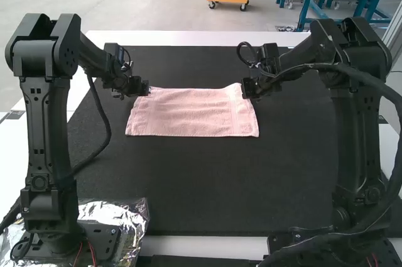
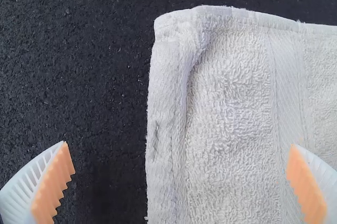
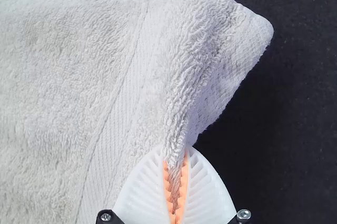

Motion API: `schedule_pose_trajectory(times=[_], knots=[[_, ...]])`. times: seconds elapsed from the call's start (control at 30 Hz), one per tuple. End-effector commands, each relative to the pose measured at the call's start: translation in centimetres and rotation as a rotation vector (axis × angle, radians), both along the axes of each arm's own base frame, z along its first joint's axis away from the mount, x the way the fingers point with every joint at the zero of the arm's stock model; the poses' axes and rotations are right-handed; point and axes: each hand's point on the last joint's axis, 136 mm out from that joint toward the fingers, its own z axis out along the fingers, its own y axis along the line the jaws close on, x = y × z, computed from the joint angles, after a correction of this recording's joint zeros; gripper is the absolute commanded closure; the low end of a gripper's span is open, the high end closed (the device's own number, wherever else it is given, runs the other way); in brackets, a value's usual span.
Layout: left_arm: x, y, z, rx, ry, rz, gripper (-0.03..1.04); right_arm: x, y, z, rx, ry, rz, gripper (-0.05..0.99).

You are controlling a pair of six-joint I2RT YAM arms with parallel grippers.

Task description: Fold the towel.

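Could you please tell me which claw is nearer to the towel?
Right. The right claw grips the towel near its right end, while the left claw is open at the towel's left end.

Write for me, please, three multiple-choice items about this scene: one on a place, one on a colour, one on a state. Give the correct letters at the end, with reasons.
1. Where does the towel lie?
A) In a basket
B) On the black mat
C) On the silver foil

2. What colour are the pads of the left tool?
A) Blue
B) Green
C) Orange

3. What is the state of the right tool?
A) Closed on part of the towel
B) Wide open, away from the towel
C) Closed on nothing

Right letters:
1: B, the high view shows the mat around the towel.
2: C, the left wrist view shows orange pads on white ribbed fingers.
3: A, the right wrist view shows a gathered bit of towel pinched between the fingers.
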Motion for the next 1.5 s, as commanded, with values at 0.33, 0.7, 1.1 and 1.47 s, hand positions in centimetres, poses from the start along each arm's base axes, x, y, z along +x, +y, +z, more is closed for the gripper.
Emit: schedule_pose_trajectory(times=[0.33,0.7,1.1,1.47], knots=[[-0.7,0.7,-4.4,0.035,0.06,0.025,0.73,0.4,0.1,-0.4,0.019,-0.004,-0.003,0.95],[0.2,-3.2,-1.7,-0.075,-0.015,-0.099,1.0,0.6,-0.5,-0.9,0.027,0.009,-0.013,0.96],[0.2,-3.5,3.9,-0.037,-0.086,-0.153,1.0,1.2,-0.9,1.4,0.061,-0.012,-0.023,0.96],[-1.0,-2.5,6.8,-0.038,-0.084,-0.139,1.0,0.0,-0.7,4.4,0.092,-0.02,0.004,0.96]])
